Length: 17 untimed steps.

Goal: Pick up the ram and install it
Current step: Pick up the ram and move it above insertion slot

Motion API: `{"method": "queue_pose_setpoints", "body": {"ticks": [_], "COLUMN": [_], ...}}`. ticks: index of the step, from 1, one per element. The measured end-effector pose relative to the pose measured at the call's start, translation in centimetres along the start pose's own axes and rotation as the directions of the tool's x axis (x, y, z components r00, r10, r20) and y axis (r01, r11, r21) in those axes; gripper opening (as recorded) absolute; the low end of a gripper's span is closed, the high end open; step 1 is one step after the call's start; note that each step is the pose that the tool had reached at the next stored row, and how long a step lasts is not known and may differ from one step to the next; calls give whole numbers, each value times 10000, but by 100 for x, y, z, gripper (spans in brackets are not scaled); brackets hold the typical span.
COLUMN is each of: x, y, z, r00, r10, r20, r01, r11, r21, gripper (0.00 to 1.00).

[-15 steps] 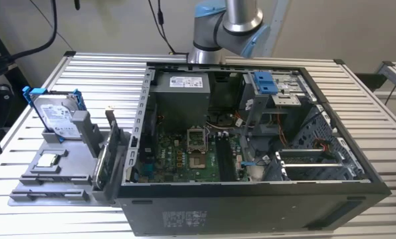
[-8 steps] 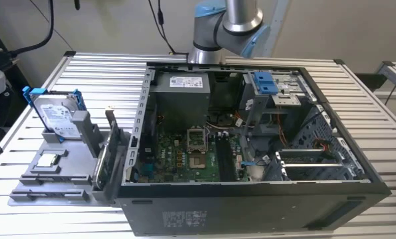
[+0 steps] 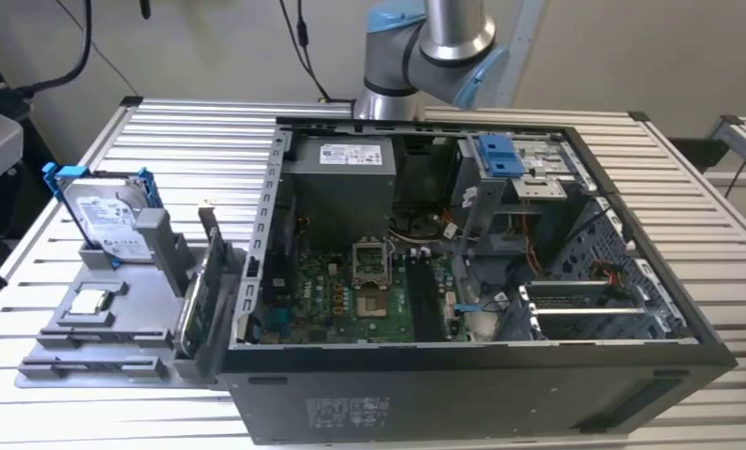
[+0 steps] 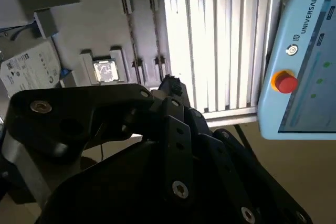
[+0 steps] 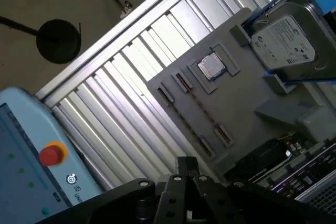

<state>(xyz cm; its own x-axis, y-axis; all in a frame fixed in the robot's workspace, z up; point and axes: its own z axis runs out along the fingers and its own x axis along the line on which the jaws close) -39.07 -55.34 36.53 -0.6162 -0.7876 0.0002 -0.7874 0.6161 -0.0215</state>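
1. On the exterior view's left of the open black metal computer case [image 3: 536, 394] lies a flat grey plastic holder tray [image 3: 42, 373]. A silver boxy hard drive with blue rails [image 3: 104, 220] stands at its back, and a small square silver processor chip [image 3: 89, 301] lies in a pocket.
2. The ram [image 5: 202, 109], a long slim memory stick, is in my judgement the thin strip standing on edge in one long slot of this tray. It is on the side of the chip away from the hard drive. It shows edge-on, so I am not fully sure.
3. A wider dark expansion card [image 3: 216, 281] stands upright just beside the case wall.
4. Inside the case lies the green motherboard [image 3: 348, 295].
5. The black metal gripper [image 4: 169, 85], in the second wrist view, hangs high above the tray. Its jaws look drawn together with nothing between them.
6. The step in hand seems to be the approach. To do it well, the jaws should be wide before going down, centred on the stick's length, square across its thin faces, and well apart from the chip.
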Motion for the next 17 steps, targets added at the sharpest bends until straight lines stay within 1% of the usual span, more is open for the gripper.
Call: {"method": "queue_pose_setpoints", "body": {"ticks": [3, 5, 6, 8, 11, 13, 15, 17], "x": [0, -1, -1, -1, -1, -1, -2, -14], "y": [0, 0, 0, 0, 1, 0, 1, 12], "z": [0, 1, 1, 1, 4, 6, 7, 7], "r00": [9989, 9971, 9958, 9920, 9834, 9764, 9682, 9621], "r10": [-469, -758, -911, -1266, -1814, -2160, -2500, -2726], "r20": [11, 17, 20, 27, 44, 58, 65, 61], "r01": [469, 758, 911, 1266, 1814, 2160, 2499, 2726], "r11": [9989, 9971, 9958, 9920, 9834, 9764, 9683, 9621], "r21": [0, 1, 1, 2, 11, 26, 32, 36], "gripper": [11, 11, 11, 11, 11, 11, 11, 11]}}
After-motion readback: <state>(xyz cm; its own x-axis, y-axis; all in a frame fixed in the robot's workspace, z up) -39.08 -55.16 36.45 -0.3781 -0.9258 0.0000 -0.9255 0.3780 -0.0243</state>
